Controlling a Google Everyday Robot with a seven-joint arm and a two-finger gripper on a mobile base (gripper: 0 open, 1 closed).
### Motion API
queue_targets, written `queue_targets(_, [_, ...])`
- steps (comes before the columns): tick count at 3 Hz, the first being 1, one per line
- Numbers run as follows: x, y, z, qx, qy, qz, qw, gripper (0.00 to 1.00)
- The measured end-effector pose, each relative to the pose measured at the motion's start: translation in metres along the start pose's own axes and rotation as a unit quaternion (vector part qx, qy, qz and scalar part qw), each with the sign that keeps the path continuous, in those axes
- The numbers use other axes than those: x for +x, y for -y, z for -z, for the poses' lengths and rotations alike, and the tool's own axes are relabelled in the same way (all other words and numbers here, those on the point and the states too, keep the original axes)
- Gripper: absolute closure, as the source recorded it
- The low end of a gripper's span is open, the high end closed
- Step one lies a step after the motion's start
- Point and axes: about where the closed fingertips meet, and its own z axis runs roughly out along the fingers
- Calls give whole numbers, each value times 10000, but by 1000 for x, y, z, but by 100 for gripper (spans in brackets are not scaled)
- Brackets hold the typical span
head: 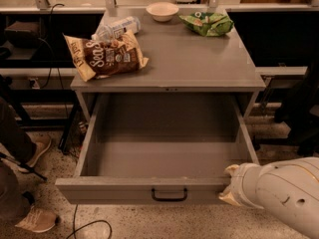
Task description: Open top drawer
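- The cream-coloured gripper (230,185), at the end of the bulky white arm (279,193), sits low on the right of the view, against the right end of the drawer's front panel. Its fingers are apart, but I cannot tell just how wide, or whether it is clamped on the panel's edge, because the arm's shell covers much of it.
- The wide grey metal top drawer (114,192) lies to the left of the gripper and just behind it. Its front panel runs level from left to right across the view, and the gripper touches or nearly touches its right-hand corner.
- The small black bar handle (169,195) is centred on that front, well to the left of the gripper, and nothing holds it.
- The drawer travels at right angles to its front panel, out of the cabinet toward the camera. The tray stands drawn far out, with its grey floor and both side walls in plain sight.
- Judged from this, the task looks done or nearly done. Any further pull should go straight along the line of travel, since force at one corner could skew the tray on its runners.
- There is only the one arm, so nearness offers no choice.
- Farther back, the flat grey cabinet top (199,59) carries a brown crisp bag (107,56), a clear plastic bottle (115,28), a white bowl (162,11) and a green packet (207,24), all well apart from the gripper.
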Motion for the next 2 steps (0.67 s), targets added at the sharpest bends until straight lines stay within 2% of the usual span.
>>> queue_targets(2, [-1, 1, 2, 20, -1, 15, 10000, 15])
